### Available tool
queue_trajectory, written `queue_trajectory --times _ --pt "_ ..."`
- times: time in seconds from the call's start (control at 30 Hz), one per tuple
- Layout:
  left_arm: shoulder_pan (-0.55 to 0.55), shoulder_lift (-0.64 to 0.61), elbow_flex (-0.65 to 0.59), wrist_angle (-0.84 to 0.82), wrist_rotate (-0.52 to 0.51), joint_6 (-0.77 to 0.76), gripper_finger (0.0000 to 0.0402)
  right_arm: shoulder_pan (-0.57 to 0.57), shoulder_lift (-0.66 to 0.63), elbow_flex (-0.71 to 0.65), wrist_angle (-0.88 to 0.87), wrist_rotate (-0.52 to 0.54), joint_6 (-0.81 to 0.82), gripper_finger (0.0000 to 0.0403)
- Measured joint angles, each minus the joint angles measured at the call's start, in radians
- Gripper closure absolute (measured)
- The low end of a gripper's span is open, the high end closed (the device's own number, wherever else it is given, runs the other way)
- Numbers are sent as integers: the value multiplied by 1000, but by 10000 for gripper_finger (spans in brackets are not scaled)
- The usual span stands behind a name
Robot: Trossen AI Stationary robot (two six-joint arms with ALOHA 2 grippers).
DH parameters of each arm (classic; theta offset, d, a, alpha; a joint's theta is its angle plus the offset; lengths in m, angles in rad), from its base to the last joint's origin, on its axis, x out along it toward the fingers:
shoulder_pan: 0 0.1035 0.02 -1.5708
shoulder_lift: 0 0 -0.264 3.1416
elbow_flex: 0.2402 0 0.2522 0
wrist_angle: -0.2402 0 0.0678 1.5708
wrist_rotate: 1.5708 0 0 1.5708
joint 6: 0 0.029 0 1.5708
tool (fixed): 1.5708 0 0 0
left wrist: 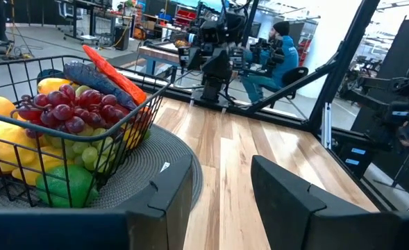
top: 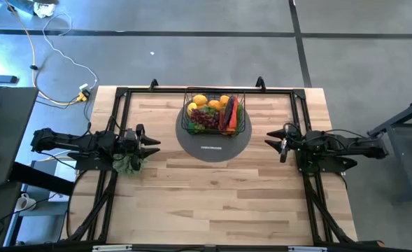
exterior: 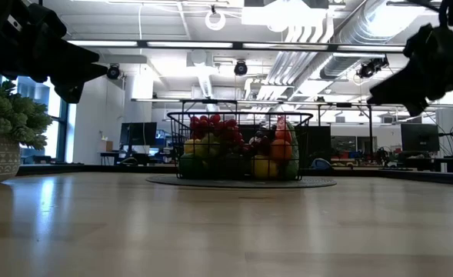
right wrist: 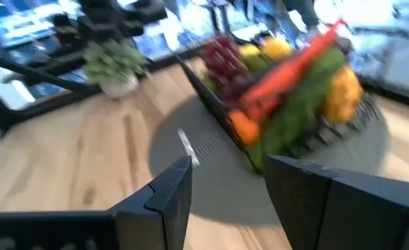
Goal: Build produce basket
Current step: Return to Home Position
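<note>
Bright, even overhead light throughout. Low view: ceiling strip lights [exterior: 172, 44] glare white, tabletop [exterior: 226, 231] carries soft sheen. High view: shadows faint, short. Right wrist view heavily motion-smeared, basket [right wrist: 207, 92] streaked. Left wrist view clear, background softer.

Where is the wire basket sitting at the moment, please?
In the high view the basket sits on the round grey mat, centred near the table's upper edge, between the left claw and the right claw.
</note>
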Motion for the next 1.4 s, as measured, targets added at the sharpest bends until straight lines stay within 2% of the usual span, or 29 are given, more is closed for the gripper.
queue_trajectory --times 0.47,0.63,0.77,1.4 --pt "0 0 0 0 0 0 266 -2 -4 8 -38 63 62 242" --pt "0 0 0 0 0 0 266 -2 -4 9 -39 26 257 242" --pt "0 0 0 0 0 0 266 -2 -4 9 -39 22 342 242" --pt "0 0 0 0 0 0 266 -2 -4 9 -39 23 336 242"
